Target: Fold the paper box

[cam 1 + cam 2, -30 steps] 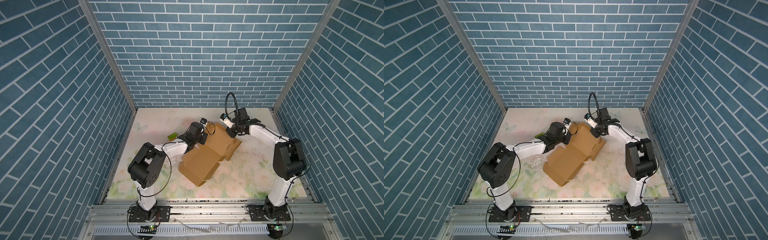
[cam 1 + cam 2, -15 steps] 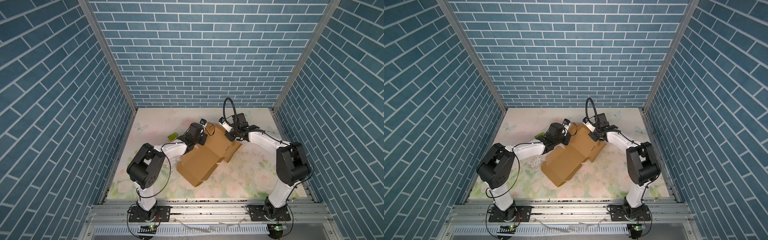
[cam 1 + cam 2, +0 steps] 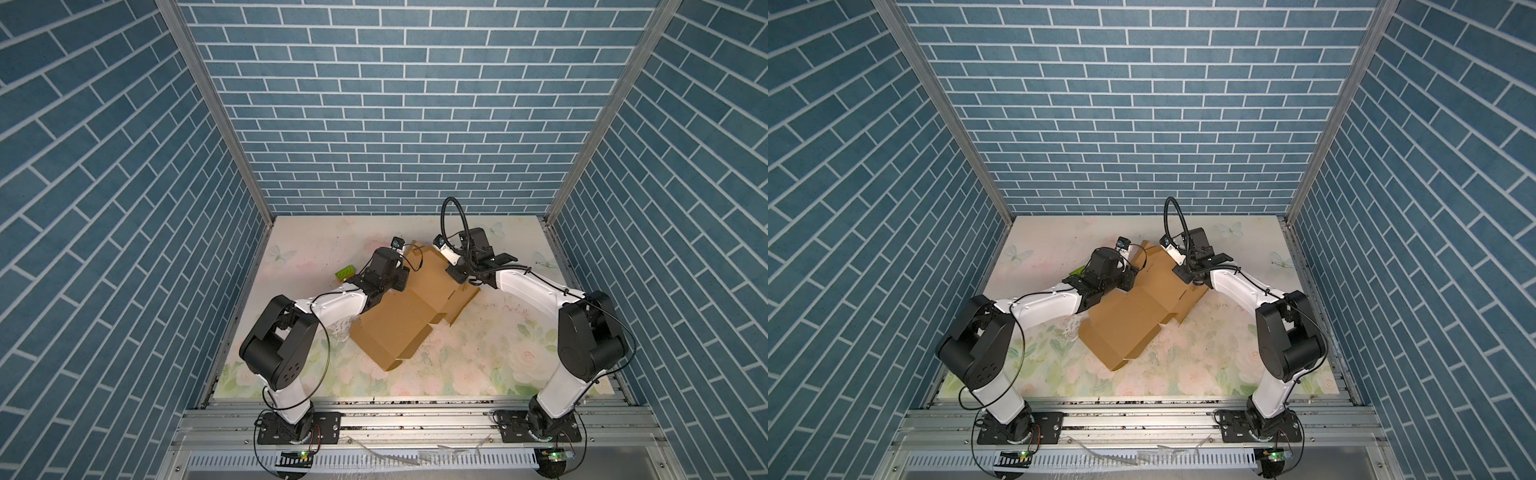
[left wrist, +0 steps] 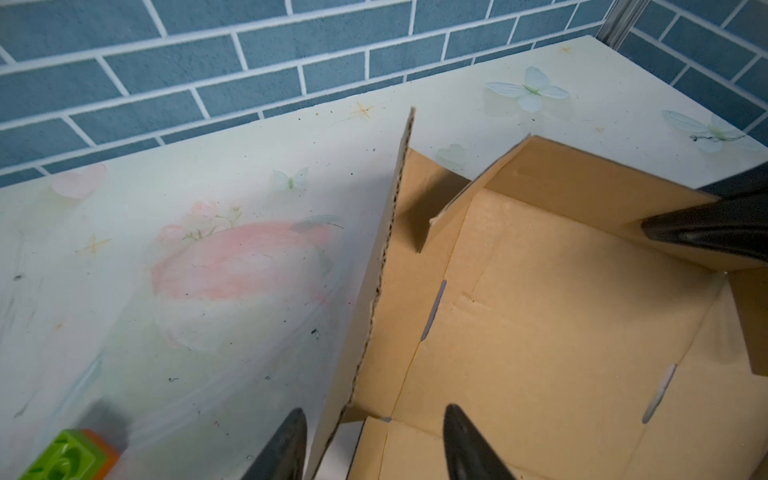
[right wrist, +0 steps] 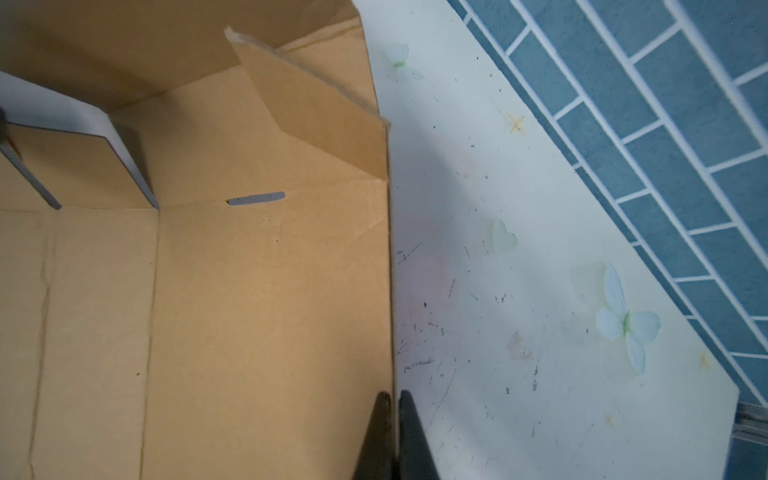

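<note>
top view, floral table, brick walls, left gripper spread, right gripper pinching box

Brown paper box, green brick, floral table

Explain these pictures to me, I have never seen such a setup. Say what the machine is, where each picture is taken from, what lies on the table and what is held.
Two robot arms stand at a flowery table. Two pictures look down from overhead; the other two come from a camera on each wrist. On the table lie a half-folded brown paper box and a small green brick. The right gripper pinches one raised box wall; the left gripper is open astride another wall, gripping nothing.
</note>
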Motion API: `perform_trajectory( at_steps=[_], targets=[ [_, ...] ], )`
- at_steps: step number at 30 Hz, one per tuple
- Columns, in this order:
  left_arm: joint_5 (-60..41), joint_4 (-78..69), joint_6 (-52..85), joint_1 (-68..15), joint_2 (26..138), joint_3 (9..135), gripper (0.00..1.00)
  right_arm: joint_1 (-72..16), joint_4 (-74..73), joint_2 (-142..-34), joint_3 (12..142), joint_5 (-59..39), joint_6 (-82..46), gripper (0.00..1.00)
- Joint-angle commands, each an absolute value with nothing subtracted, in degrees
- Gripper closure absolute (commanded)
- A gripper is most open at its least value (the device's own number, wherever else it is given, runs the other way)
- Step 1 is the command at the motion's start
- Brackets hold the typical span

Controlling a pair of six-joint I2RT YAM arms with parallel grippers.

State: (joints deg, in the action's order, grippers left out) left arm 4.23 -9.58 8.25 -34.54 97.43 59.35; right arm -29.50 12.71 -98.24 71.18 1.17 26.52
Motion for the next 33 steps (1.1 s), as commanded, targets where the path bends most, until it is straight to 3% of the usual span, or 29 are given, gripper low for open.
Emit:
perform_trajectory(
  at_steps=[1, 11, 24, 33],
  targets=[
    [6.69, -8.24, 11.82, -33.36, 93.57, 56.68, 0.41, -30.47, 13.05, -95.90, 71.62, 4.12, 29.82, 1.00],
    [10.13, -6.51, 23.05, -33.23, 84.99, 45.25, 0.42, -33.59, 14.49, -95.89, 72.87, 8.50, 33.44, 1.00],
    [11.87, -8.66, 23.36, -31.24, 80.62, 40.25, 0.43, -41.70, 13.38, -97.93, 73.04, 20.99, 40.55, 1.00],
    [7.51, -10.12, 24.05, -24.92, 82.39, 39.73, 0.42, -44.18, 9.28, -96.18, 70.69, 23.03, 43.72, 1.00]
  ],
)
